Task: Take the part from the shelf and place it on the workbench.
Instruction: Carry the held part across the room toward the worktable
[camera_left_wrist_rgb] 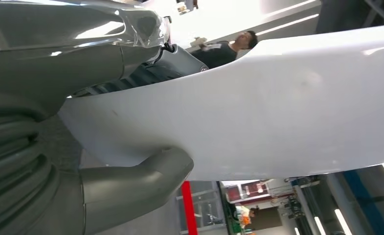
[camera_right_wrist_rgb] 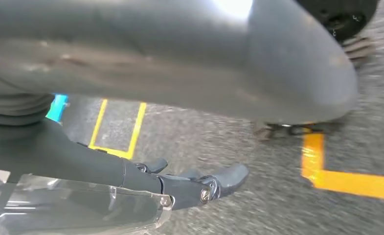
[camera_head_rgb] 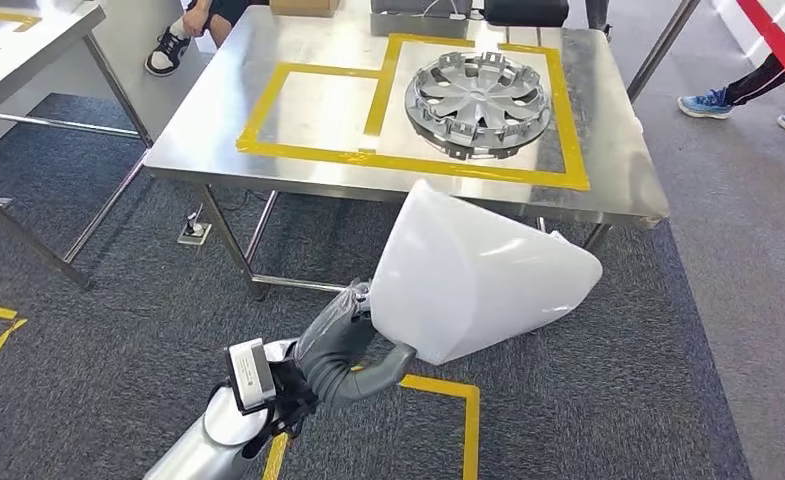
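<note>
Grey carpet (camera_head_rgb: 88, 330) covers the floor across the whole head view, crossed by strips of yellow tape (camera_head_rgb: 468, 420) at the lower left and lower centre. At the upper left edge we see the corner of a second steel table (camera_head_rgb: 28, 40), and just right of it, at the top of the frame, a seated person's black and white shoe (camera_head_rgb: 168, 50). Across the upper middle stands the steel surface (camera_head_rgb: 228, 140), marked with two yellow tape boxes side by side. The left box (camera_head_rgb: 313, 105) is bare steel; inside the right box lies a silver wheel cover (camera_head_rgb: 478, 103), flat on the surface.

Below the surface's near edge, in the centre of the frame, we see the white part (camera_head_rgb: 473, 275), a broad glossy panel held in the air over the carpet, well short of the surface. Our left hand (camera_head_rgb: 353, 345) comes up from the lower left and grips the part's lower left edge. In the left wrist view the thick grey thumb (camera_left_wrist_rgb: 146, 181) presses against one face of the part (camera_left_wrist_rgb: 258, 122) and the fingers (camera_left_wrist_rgb: 82, 58) lie along the other, so the panel is clamped between them.

In the right wrist view our right hand (camera_right_wrist_rgb: 180, 183) hangs over the carpet with its dark fingers (camera_right_wrist_rgb: 229, 178) stretched out and slightly apart, holding nothing. At the upper right of the head view, blue shoes (camera_head_rgb: 708, 102) of another person stand on the carpet beside a red strip (camera_head_rgb: 783, 45).
</note>
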